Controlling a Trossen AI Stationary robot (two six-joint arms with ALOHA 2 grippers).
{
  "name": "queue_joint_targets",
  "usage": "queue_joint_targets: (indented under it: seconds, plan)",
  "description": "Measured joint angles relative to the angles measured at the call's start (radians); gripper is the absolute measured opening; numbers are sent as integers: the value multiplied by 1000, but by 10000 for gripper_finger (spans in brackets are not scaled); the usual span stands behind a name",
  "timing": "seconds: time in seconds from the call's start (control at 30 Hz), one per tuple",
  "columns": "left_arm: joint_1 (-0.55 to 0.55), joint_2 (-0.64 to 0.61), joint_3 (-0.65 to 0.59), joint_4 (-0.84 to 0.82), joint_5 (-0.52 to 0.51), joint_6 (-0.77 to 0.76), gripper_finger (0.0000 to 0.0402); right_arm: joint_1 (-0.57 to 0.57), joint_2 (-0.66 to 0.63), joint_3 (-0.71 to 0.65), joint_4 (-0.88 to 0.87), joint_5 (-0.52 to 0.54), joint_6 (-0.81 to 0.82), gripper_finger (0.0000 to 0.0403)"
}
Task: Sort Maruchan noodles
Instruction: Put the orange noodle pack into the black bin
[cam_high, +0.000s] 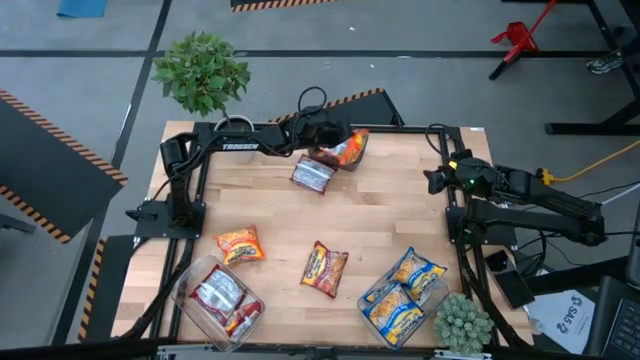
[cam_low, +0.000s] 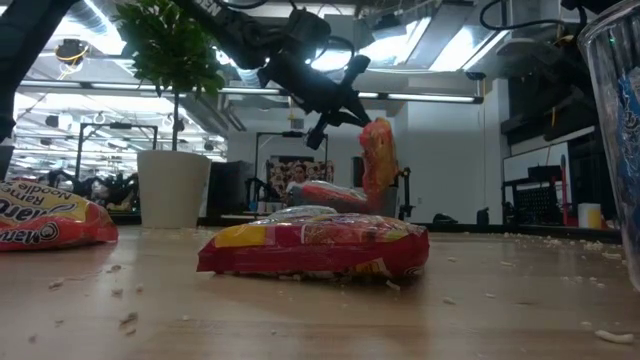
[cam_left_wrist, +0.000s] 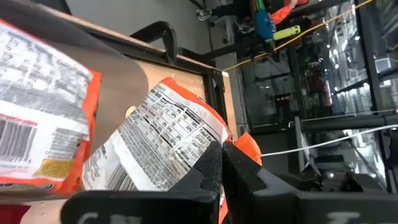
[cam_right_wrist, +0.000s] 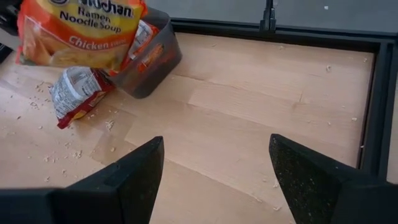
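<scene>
left gripper (cam_high: 325, 138): fingers clamped on orange packet (cam_high: 349, 149), hanging long-axis down over far bin (cam_right_wrist: 149, 59) | right gripper (cam_right_wrist: 214, 171): fingers apart, waiting by right tabletop edge

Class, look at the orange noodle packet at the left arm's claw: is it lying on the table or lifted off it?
Lifted. The left claw is shut on the orange packet, which hangs upright in the low view, over the bin.

Robotics lab, hazard-taped floor (cam_high: 50, 115), ceiling strip lights (cam_low: 420, 97), equipment racks (cam_low: 540, 195)
</scene>
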Motion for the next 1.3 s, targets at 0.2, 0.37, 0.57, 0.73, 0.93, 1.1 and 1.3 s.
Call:
queue_joint_targets:
  seconds: [0.2,0.37,0.57,0.73,0.93,1.1,1.3]
  plan:
    - [0,11,0,-22,-1,-15,0,0,0,0,0,8,-7,280]
    - [0,53,0,2,15,-62,0,0,0,0,0,8,-17,280]
    - [7,76,0,27,11,-76,0,0,0,0,0,8,-21,280]
    - [24,77,0,10,-42,-48,2,0,0,0,0,8,-21,280]
    - [40,77,0,37,-24,82,49,0,0,0,0,21,-25,280]
    - [44,77,0,39,-57,195,94,0,0,0,-1,40,-48,280]
    - [68,77,0,107,52,253,109,0,0,0,0,36,-50,280]
